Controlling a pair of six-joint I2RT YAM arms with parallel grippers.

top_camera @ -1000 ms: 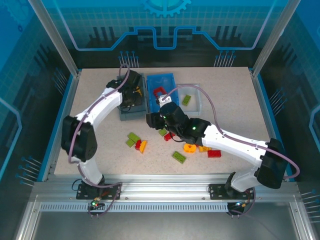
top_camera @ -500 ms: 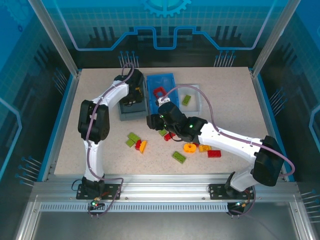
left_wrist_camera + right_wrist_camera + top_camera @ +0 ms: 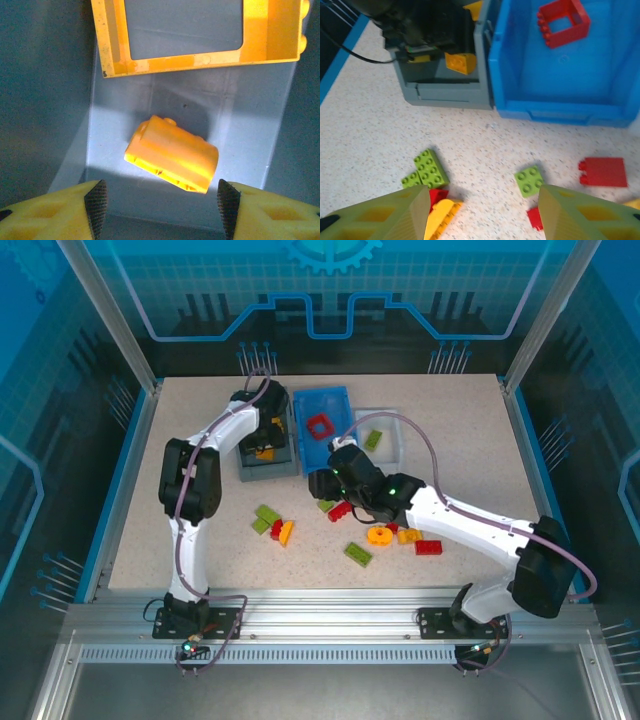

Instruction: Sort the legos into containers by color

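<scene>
My left gripper [image 3: 161,210] hangs open inside the grey container [image 3: 268,472]. A yellow lego brick [image 3: 172,154] lies loose on the bin floor between its fingertips, touching neither, with a yellow frame piece [image 3: 200,35] beyond it. My right gripper [image 3: 485,220] stands open high over the table, nothing between its fingers. A green square lego [image 3: 529,180] lies just ahead of its right finger, and green [image 3: 427,170], red [image 3: 437,195] and yellow [image 3: 440,217] legos lie by its left finger. The blue container [image 3: 510,75] holds a red frame [image 3: 563,21].
The white tray [image 3: 392,453] right of the blue bin holds a green lego [image 3: 372,439]. More legos lie on the table: an orange round one [image 3: 380,535], a red brick [image 3: 429,547], a green brick [image 3: 358,554]. The left arm arches over the table's left side.
My left gripper has opened and the yellow brick now lies free in the grey bin. My right gripper has drawn back from the blue bin toward the loose legos.
</scene>
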